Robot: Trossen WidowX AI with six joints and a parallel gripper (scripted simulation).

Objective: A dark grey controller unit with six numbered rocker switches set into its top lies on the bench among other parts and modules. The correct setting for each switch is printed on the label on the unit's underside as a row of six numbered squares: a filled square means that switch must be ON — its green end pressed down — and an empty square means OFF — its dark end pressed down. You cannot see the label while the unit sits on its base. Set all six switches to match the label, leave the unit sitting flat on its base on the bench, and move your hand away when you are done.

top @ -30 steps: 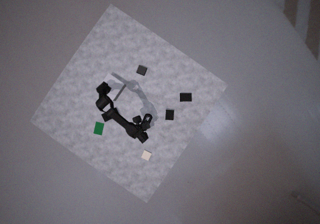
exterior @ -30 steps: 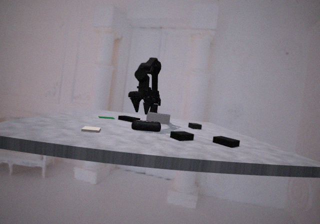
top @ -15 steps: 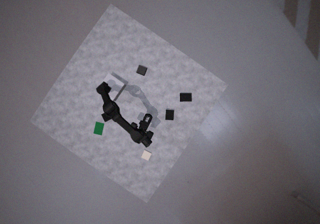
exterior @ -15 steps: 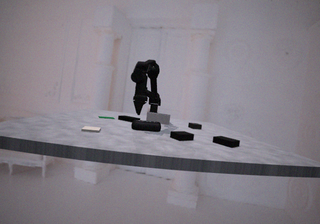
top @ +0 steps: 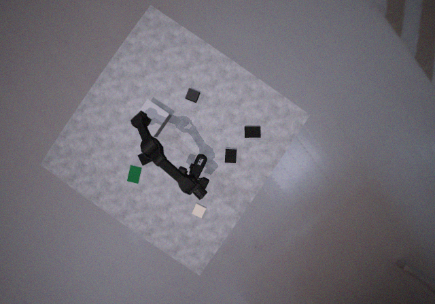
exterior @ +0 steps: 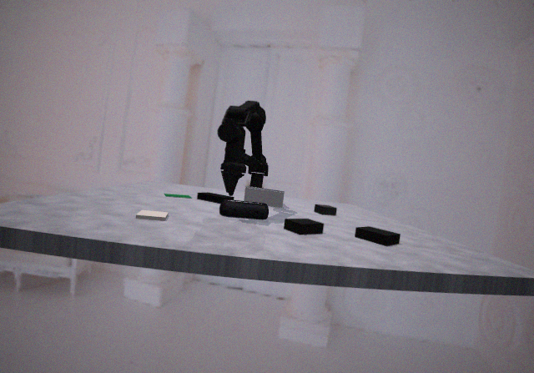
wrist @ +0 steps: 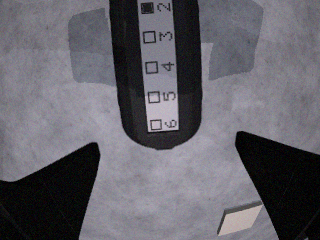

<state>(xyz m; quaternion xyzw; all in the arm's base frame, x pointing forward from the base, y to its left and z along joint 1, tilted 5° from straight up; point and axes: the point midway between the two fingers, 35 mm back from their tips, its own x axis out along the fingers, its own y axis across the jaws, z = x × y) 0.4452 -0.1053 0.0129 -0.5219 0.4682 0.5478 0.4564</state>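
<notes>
The dark grey controller unit [top: 202,158] [exterior: 244,210] [wrist: 191,107] lies upside down on the bench, underside up. Its pale label [wrist: 162,112] faces the wrist camera. Square 2 is filled; squares 3, 4, 5 and 6 are empty. Square 1 is outside the wrist view. The rocker switches face down and are hidden. My gripper [top: 193,176] [exterior: 231,194] [wrist: 168,144] is open and empty, its fingers spread wide above the bench by the unit's 6 end. The unit is not between the fingers.
A cream tile [top: 199,211] [exterior: 152,214] [wrist: 240,220], a green tile [top: 134,174] [exterior: 177,195] and dark blocks [top: 230,155] [top: 252,131] [top: 192,95] [exterior: 303,226] [exterior: 377,235] lie around. A grey upright panel [exterior: 264,197] stands behind the unit.
</notes>
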